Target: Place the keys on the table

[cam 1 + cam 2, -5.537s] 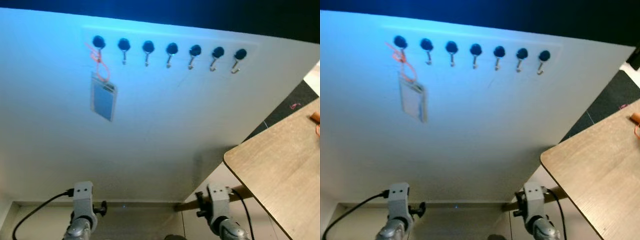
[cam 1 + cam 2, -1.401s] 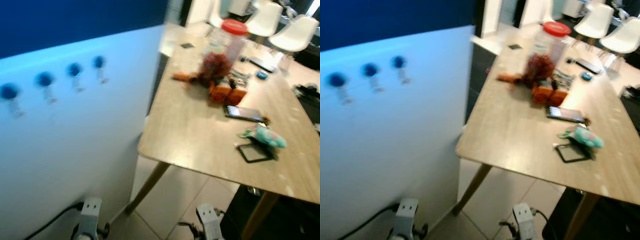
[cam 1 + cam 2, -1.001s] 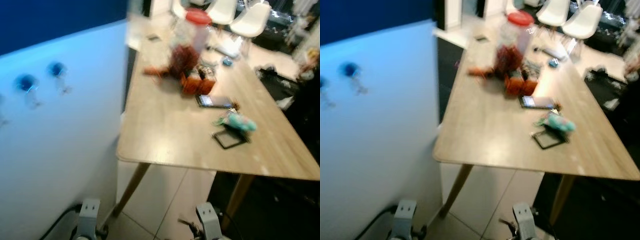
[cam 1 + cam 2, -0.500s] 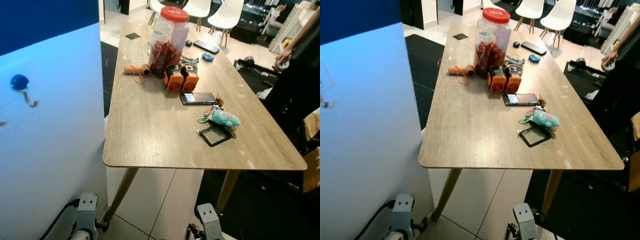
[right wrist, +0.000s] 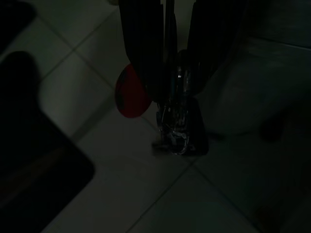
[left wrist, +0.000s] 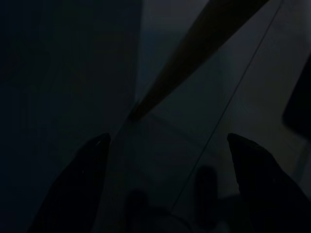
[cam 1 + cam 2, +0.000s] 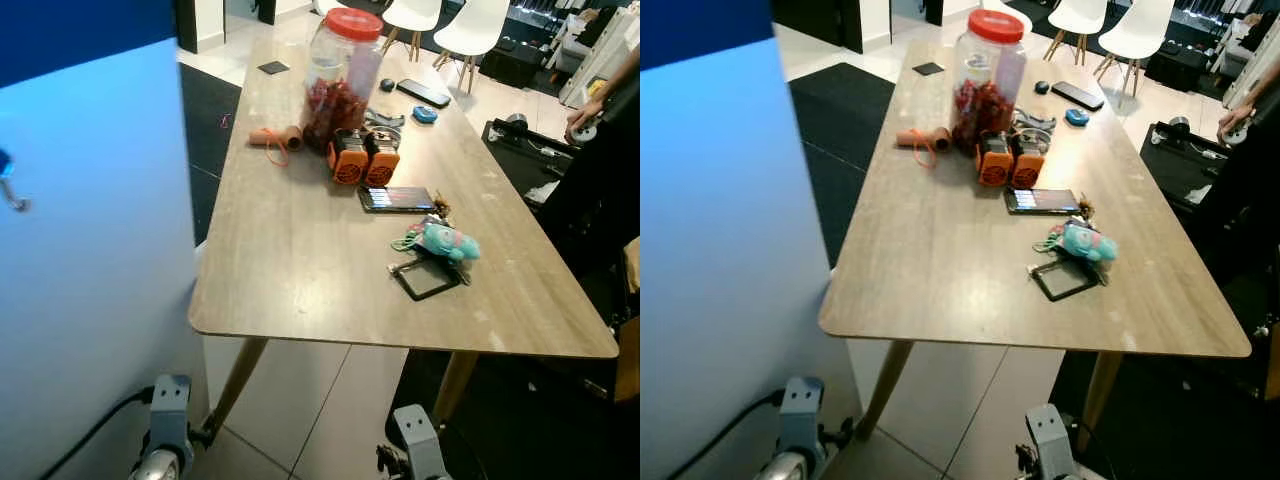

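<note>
Right gripper (image 5: 167,104) hangs low over the tiled floor (image 5: 87,63), jaws clamped on a metal key bunch with red round tag (image 5: 172,126). Left gripper (image 6: 167,145) jaws wide, holding nothing. Long wooden tabletop (image 7: 940,270) lies ahead, cluttered toward its far end.

jar (image 7: 339,62): red lid, red contents, far end, I see it upright
orange blocks (image 7: 360,162): pair, just in front of jar
phone (image 7: 397,198): flat, near blocks
teal plush (image 7: 444,241): beside black frame (image 7: 427,280)
chairs (image 7: 447,19): white, beyond
wall hook (image 7: 9,180): left panel
</note>
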Robot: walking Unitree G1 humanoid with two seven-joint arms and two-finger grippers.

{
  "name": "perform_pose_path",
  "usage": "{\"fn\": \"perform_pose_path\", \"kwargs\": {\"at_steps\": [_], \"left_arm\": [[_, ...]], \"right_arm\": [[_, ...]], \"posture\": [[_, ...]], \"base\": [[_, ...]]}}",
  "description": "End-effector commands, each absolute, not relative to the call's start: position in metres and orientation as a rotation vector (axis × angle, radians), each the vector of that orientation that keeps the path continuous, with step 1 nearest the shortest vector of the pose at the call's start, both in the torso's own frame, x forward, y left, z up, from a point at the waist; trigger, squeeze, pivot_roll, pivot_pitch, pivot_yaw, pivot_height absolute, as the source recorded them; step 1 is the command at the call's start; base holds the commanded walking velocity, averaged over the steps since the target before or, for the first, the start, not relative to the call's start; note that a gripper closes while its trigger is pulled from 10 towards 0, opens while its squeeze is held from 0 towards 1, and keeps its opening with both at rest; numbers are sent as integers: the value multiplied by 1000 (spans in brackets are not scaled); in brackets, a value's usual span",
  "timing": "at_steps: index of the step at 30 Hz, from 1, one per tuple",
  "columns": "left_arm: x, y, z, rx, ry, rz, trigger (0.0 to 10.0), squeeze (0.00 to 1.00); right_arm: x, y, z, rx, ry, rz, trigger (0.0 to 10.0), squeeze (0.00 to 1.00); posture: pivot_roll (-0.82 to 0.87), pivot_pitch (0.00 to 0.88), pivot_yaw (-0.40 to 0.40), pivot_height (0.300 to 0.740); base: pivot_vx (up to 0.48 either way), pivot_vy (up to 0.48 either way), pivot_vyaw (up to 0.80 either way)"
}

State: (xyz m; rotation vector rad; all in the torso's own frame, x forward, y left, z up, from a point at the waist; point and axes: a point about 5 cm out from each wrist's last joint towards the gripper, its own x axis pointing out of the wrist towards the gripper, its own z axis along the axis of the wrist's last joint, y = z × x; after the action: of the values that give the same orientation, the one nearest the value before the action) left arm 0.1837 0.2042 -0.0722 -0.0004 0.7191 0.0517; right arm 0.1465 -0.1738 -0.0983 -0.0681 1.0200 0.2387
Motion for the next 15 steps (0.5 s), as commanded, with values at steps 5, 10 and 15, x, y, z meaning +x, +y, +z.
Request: {"fn": "perform_pose_path", "kwargs": {"at_steps": [5,10,15], "left_arm": [[181,200,-74,-4,721,37,10000,0],[181,201,-74,-3,721,36,10000,0],[181,201,-74,-3,721,37,10000,0]], "right_arm": [[148,-175,-98,-82,1013,241,10000,0],[148,-174,-98,-85,1013,243,10000,0],[148,-174,-98,-89,1014,245,10000,0]], "posture": [[92,0,-135,740],[91,0,-134,740],[92,0,-134,740]], "base": [[0,-469,0],[0,-467,0],[0,-467,0]]}}
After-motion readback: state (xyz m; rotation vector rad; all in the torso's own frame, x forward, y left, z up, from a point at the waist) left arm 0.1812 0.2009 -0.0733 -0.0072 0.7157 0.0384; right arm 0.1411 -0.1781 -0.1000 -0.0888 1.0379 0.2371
